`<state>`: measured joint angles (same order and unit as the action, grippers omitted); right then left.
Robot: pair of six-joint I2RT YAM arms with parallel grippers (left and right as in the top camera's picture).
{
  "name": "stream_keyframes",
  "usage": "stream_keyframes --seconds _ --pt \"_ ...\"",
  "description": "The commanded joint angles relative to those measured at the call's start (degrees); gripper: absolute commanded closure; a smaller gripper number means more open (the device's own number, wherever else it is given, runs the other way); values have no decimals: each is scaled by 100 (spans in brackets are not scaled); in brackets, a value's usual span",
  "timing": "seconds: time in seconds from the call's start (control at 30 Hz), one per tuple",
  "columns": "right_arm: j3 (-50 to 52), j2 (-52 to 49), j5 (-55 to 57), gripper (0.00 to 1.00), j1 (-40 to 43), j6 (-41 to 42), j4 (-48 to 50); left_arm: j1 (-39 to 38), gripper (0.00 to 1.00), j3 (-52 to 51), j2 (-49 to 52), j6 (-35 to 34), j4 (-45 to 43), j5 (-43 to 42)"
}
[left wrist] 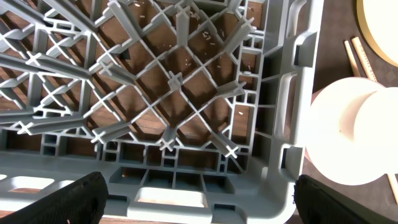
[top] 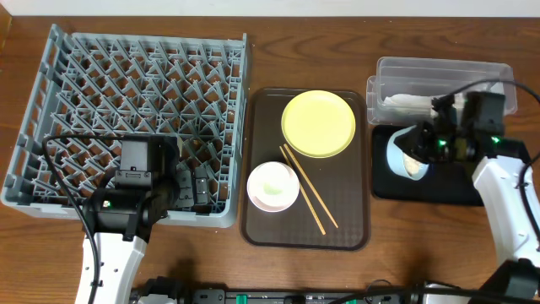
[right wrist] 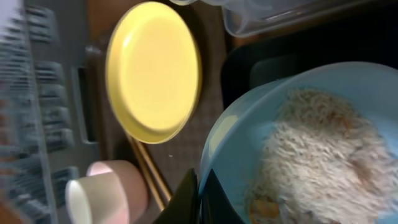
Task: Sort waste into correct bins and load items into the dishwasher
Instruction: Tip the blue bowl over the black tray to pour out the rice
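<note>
The overhead camera looks straight down on my whole table (top: pixel 405 245), with the grey dish rack (top: pixel 135 101) upper left and the brown tray (top: pixel 305 228) mid-frame. My left wrist camera hangs close above the rack's corner, looking down, the whitish bowl (left wrist: pixel 348 137) at its right edge. My right wrist camera sits tight against the light blue bowl (right wrist: pixel 233 143), facing across it to the yellow plate (right wrist: pixel 152 68). The overhead view shares all of these.
</note>
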<state>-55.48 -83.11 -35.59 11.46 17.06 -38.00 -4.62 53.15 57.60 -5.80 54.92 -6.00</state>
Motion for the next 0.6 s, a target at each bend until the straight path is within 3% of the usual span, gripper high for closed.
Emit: stream_keyframes --seconds 0.0,0.37,0.57 --pt "345 -87 -1355 99 354 -177 262 -17 2 131 -4 -9 13 48" --pt "1019 -92 -2830 99 1453 -11 1062 -17 2 131 -4 -9 11 48" --pt "1432 -92 -3370 99 2057 529 1674 -17 2 131 -4 -9 11 48"
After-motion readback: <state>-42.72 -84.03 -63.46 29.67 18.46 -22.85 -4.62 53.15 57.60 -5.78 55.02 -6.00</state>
